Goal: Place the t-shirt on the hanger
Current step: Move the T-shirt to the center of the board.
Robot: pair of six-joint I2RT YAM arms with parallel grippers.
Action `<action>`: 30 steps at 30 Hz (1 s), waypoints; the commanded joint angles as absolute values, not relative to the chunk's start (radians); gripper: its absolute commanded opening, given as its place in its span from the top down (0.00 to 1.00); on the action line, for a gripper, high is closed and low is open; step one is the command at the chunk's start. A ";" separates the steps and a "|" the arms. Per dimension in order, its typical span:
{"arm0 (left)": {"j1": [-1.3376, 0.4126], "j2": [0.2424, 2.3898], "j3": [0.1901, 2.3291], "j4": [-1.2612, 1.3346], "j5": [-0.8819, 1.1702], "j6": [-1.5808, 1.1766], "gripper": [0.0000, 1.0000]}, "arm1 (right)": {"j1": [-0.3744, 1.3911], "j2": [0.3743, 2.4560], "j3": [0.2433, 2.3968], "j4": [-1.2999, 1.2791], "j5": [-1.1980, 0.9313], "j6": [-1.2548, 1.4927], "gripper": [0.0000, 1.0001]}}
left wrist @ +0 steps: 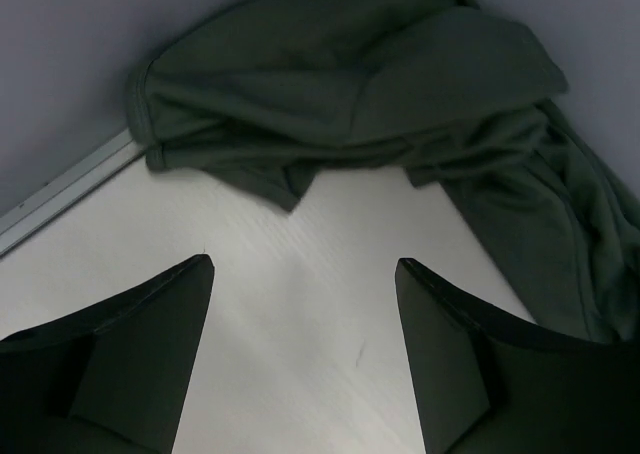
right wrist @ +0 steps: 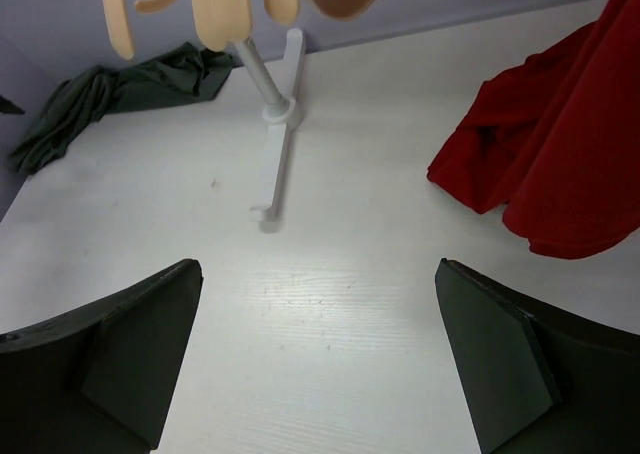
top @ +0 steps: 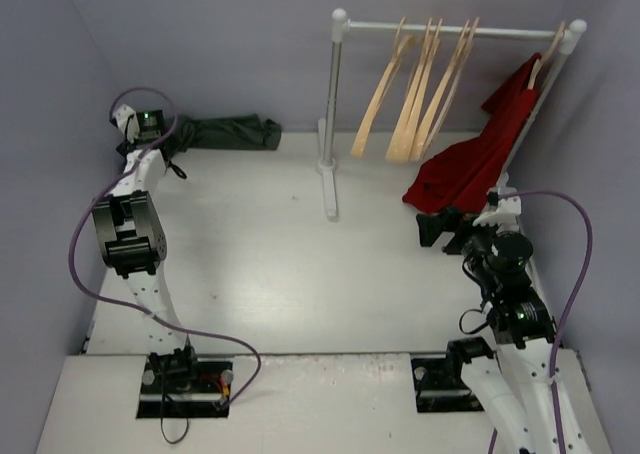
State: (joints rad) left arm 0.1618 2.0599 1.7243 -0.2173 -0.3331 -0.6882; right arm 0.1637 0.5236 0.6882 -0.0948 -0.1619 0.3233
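My left fingers [left wrist: 130, 344] stand wide apart and empty, just short of the t-shirt [left wrist: 380, 84], which lies crumpled in the worktop's [top: 260, 254] 11 o'clock corner against both walls. My right fingers [right wrist: 120, 344], also spread wide and empty, face bare worktop. The hangers [top: 415, 89] hang at 1 o'clock.

No legible text or labels anywhere.

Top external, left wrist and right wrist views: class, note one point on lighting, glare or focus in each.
Top external: soft glare whitens the table left of centre; the t-shirt is a dark, low-contrast heap. Left wrist: the left gripper is a near-black silhouette, the cloth folds sharp. Right wrist: sheen on the table ahead; the hangers at the top edge are soft and cropped.
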 commanded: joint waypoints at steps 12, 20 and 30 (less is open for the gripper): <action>0.255 2.335 1.933 0.036 -0.395 -0.799 0.31 | 0.199 0.582 0.639 -0.018 -0.325 0.305 0.00; 0.262 2.495 2.130 -0.135 -0.379 -0.852 0.31 | 0.201 0.591 0.635 -0.016 -0.330 0.304 0.00; 0.268 2.500 2.126 -0.266 -0.238 -0.833 1.00 | 0.202 0.586 0.633 -0.015 -0.342 0.310 0.00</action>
State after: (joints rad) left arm 0.2641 2.5404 2.1228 -0.1664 -0.3300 -0.8397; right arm 0.1919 0.5812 0.6265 -0.0940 -0.3112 0.3134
